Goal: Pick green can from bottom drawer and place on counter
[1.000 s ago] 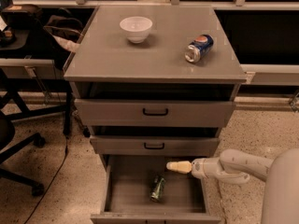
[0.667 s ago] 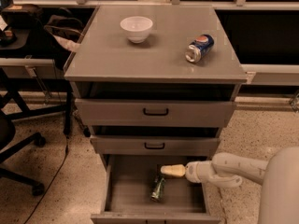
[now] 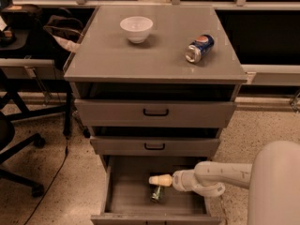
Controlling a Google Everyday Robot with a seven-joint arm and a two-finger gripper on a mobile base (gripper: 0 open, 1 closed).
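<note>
The green can (image 3: 157, 194) lies on its side on the floor of the open bottom drawer (image 3: 123, 197), near the middle. My gripper (image 3: 158, 180) reaches in from the right on a white arm. Its cream tip hangs just above the can's far end; I cannot tell whether it touches. The counter (image 3: 154, 62) is the grey top of the cabinet above.
A white bowl (image 3: 136, 28) and a blue-and-red can (image 3: 199, 48) lying on its side sit on the counter. The two upper drawers (image 3: 155, 112) are slightly pulled out. Office chair legs (image 3: 21, 153) and a cable are on the floor to the left.
My gripper has moved left and down inside the bottom drawer, from right of the can to just above it. The can has not moved.
</note>
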